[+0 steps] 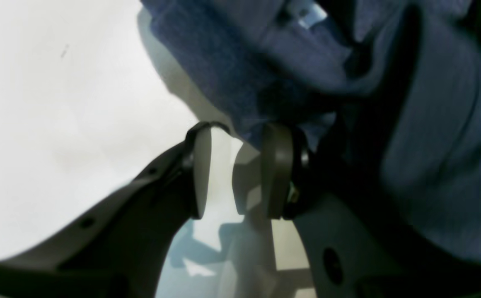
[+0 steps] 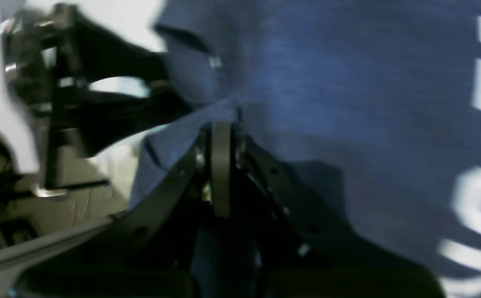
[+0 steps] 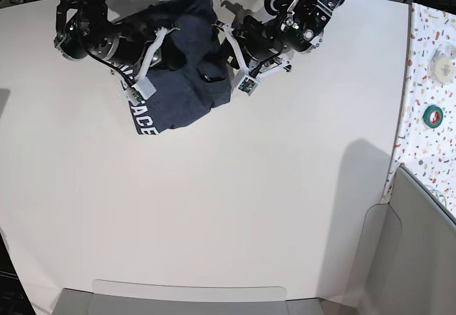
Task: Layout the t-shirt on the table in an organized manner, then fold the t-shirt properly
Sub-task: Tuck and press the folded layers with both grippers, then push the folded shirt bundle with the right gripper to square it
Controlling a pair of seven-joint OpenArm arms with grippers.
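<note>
T-shirt (image 3: 182,80) bunched, soft, light; lifts easily, sags.
Right gripper (image 2: 221,124) clamps fabric; left gripper (image 1: 236,136) parted, cloth at 1 pad; take hems or shoulders.

White matte table (image 3: 214,215), bunched navy t-shirt (image 3: 182,90) with white lettering near its far edge.

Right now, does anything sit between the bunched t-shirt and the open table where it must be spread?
Nothing visible does. The t-shirt lies bunched at the far edge, and the table in front of it shows bare white surface.
</note>
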